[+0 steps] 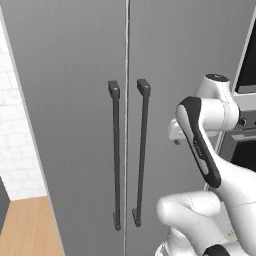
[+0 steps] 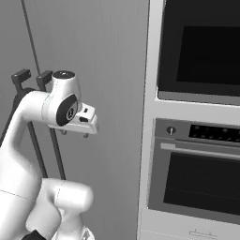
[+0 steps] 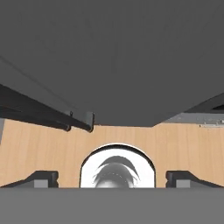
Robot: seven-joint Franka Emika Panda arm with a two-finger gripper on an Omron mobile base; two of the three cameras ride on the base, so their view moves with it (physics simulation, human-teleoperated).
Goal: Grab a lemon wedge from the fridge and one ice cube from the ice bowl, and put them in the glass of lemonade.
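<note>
Closed fridge [image 1: 75,125] facing the arm, hand [image 2: 75,133] spread wide, empty, near its right door

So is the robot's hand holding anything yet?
No, nothing is held. The gripper is open, its two fingertips wide apart with only floor between them. The fridge doors are shut, and its handles are untouched.

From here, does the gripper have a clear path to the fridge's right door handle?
Probably yes. The gripper hangs open in front of the fridge, both doors shut, and nothing stands between it and the right handle. It points downward, so it would need reorienting first.
</note>
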